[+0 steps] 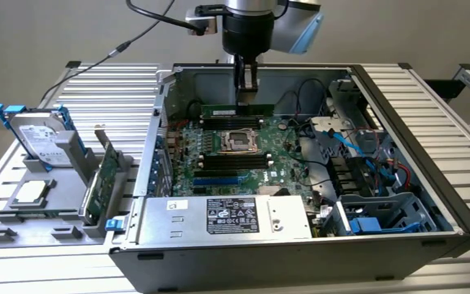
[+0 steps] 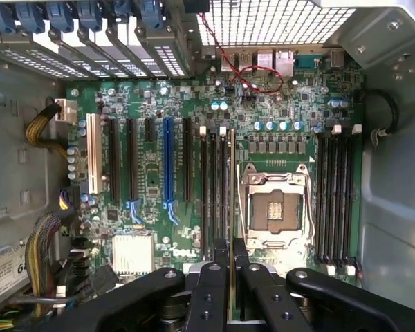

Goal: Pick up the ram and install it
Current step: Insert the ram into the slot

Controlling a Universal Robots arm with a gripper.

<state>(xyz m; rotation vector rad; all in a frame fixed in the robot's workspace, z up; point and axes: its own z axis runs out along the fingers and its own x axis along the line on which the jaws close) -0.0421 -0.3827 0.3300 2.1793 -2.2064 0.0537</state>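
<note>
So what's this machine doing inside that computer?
A robot arm is fitting a memory stick into an open desktop computer. Its gripper is shut on the ram, a thin green stick. It holds the stick on edge, low over the motherboard, in line with the memory slots beside the processor socket. I can't tell whether the stick is pressed into a slot. Other parts sit in a grey holder beside the case.
</note>
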